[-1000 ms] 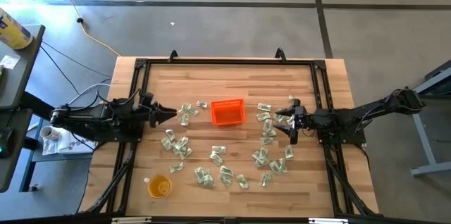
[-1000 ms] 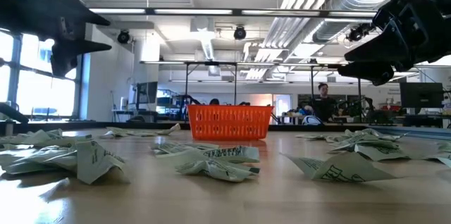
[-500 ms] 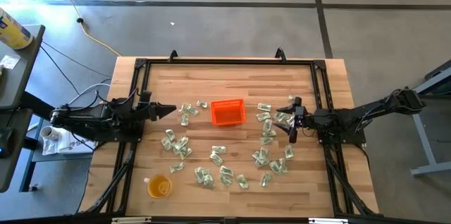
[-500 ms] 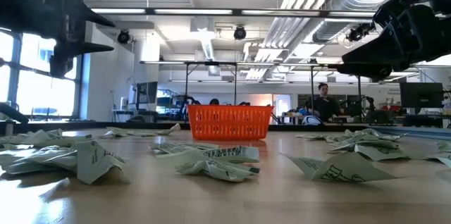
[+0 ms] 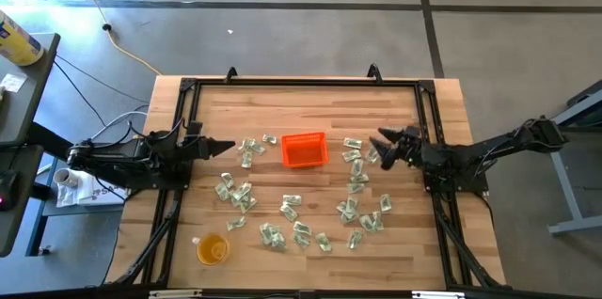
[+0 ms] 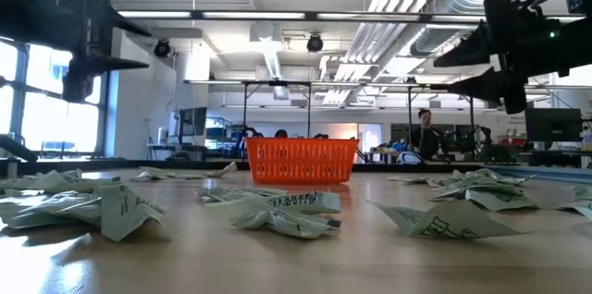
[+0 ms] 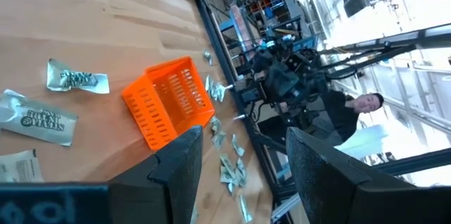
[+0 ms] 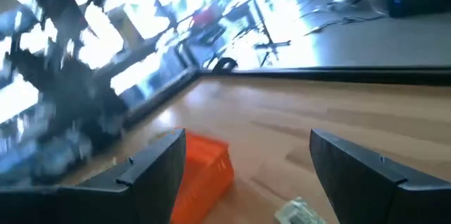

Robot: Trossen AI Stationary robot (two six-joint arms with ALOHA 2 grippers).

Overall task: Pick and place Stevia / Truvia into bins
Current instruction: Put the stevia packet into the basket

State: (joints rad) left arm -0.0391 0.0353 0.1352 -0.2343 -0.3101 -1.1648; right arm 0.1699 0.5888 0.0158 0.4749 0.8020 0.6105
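Many pale green and white sachets lie flat on the wooden table in loose groups at the left (image 5: 235, 191), at the right (image 5: 357, 181) and near the front (image 5: 296, 233). The square orange bin (image 5: 303, 149) stands at the table's far middle and also shows in the low view (image 6: 302, 160). My left gripper (image 5: 233, 147) hovers open to the bin's left, pointing at it, with nothing between its fingers (image 7: 243, 153). My right gripper (image 5: 378, 145) hovers open to the bin's right, above the right group of sachets, and is empty (image 8: 246, 146).
A round translucent yellow-orange cup (image 5: 213, 248) stands at the near left corner. A black frame (image 5: 301, 81) runs round the table. Bare wood lies along the far edge. A person (image 6: 424, 137) stands in the room beyond the table.
My right gripper has turned about its wrist, so that its two fingers now lie one higher than the other, and it has shifted a little toward the far edge. My left gripper has kept almost still. The sachets and the bin have not moved.
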